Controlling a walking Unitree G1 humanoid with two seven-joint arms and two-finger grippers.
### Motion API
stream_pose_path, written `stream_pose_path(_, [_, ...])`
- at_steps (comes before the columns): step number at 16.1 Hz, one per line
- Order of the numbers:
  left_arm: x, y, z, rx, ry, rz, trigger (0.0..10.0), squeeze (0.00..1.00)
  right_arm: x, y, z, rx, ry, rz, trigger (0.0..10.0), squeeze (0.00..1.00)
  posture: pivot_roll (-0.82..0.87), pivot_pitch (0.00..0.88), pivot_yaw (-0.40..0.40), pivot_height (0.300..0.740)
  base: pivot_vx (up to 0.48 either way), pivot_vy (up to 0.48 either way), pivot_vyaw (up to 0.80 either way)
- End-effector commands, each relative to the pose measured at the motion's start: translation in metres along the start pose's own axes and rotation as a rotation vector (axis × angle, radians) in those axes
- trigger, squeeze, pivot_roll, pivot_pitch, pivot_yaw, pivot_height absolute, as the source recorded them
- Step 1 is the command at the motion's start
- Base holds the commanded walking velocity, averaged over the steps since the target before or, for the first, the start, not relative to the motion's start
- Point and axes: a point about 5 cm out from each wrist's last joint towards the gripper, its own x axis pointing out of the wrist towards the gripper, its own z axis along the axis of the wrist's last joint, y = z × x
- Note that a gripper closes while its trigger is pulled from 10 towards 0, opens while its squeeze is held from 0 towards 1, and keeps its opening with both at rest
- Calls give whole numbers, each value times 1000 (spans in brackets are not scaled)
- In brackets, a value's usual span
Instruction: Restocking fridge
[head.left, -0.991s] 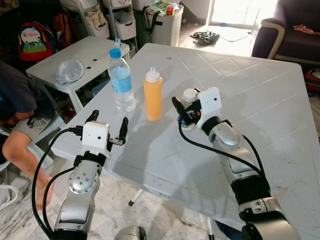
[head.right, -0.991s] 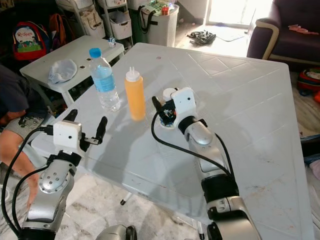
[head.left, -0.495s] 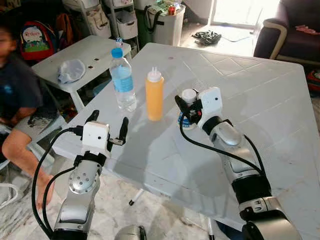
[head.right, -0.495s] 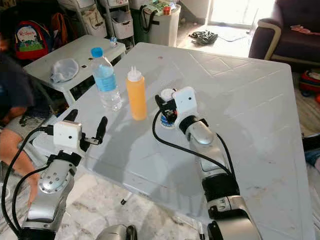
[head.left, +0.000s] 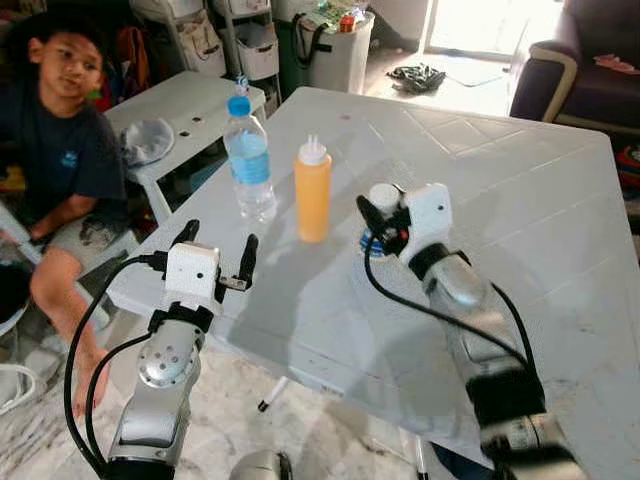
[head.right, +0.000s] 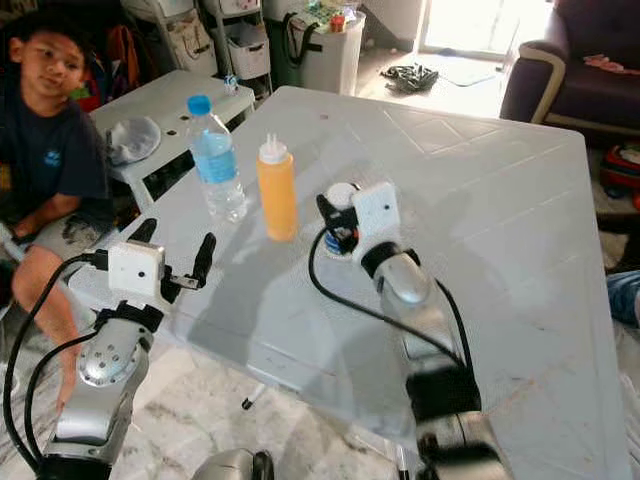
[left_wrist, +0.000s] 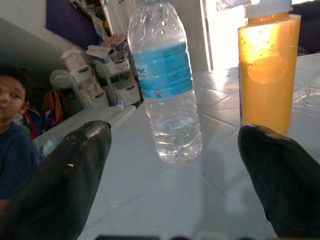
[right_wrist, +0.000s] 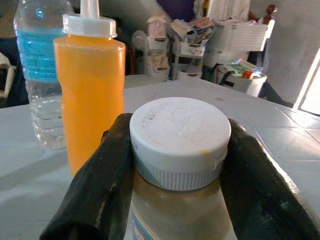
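Note:
A small jar with a white lid (head.left: 382, 197) stands on the white table (head.left: 530, 180); my right gripper (head.left: 376, 220) is shut on the jar (right_wrist: 180, 150), one black finger on each side below the lid. To its left stand an orange squeeze bottle (head.left: 313, 190) and a clear water bottle with a blue cap (head.left: 249, 160). My left gripper (head.left: 215, 255) hovers open at the table's near left edge, pointing at the water bottle (left_wrist: 167, 95) and the orange bottle (left_wrist: 267, 65) with nothing between its fingers.
A person in a dark shirt (head.left: 65, 160) sits at the left beside a smaller white table (head.left: 175, 105) holding a grey cloth (head.left: 148, 140). A white bin (head.left: 335, 45) and shelves stand behind. A dark sofa (head.left: 580, 70) is at the far right.
The person at the left has sat up into view. The camera has shifted slightly. My right gripper stays around the jar, and my left gripper has not moved.

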Motion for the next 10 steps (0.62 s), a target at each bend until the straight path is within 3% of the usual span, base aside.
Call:
stream_pose_path(1, [1,-1,-2,23,22,-7,10000,0,-5,-3,4,2,-29,-45,0,0,22,0,40,740,0,0,0])
stream_pose_path(4, [1,-4,-7,14,78,40,10000,0,-35,-4,24,37,-134,-137,0,0,12,0,42,740,0,0,0])
stream_pose_path(5, [2,-4,-8,13,77,40,10000,0,-40,-4,24,46,-134,-150,2000,0,6,0,44,740,0,0,0])
stream_pose_path(6, [3,-4,-8,12,76,39,10000,0,-44,-4,23,48,-130,-158,10000,0,2,0,45,740,0,0,0])
stream_pose_path(10, [9,-6,-6,13,64,30,10000,0,-51,2,17,52,-112,-169,10000,0,2,0,48,740,0,0,0])
